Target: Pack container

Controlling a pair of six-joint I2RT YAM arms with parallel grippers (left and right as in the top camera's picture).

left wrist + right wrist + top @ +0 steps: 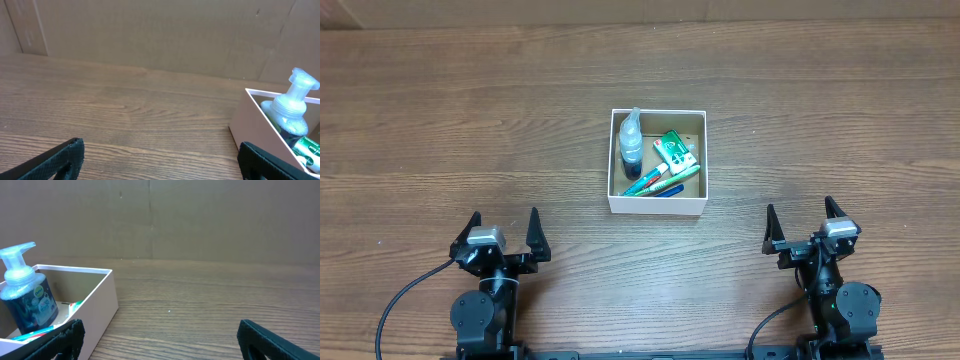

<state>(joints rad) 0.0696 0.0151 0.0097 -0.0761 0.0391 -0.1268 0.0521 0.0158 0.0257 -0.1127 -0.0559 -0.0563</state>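
Biggest worry for us is the container (657,205) itself. It's a shallow cardboard box sitting ahead of both sets of jaws, roughly midway between them, off to the right of the left pair and to the left of the right pair. It looks light, so we reckon any low sweep that clips a wall would shove it across the table rather than stop.

Next is the pump bottle (631,140), standing by the box's wall on the left jaws' side. Its nozzle pokes above the rim, so a finger crossing over could catch it and tip it onto the rest.

The green packet (674,152) sits propped up towards the right, and the thin toothbrush-like sticks (653,183) lie along the side nearer the jaws. They'd be fiddly to pinch off the floor, and a bad nip might flick one out.

We can't spot anything loose outside the box, so it looks about packed to us.

The left gripper (504,222) and right gripper (801,220) both have their fingers spread wide, holding nothing, well short of the box.

The surface is a wood-grain table (440,120), smooth-looking. Beyond the jaws there's plain brown cardboard panelling (150,30) as a backdrop. A black cable (405,295) loops beside the left arm.
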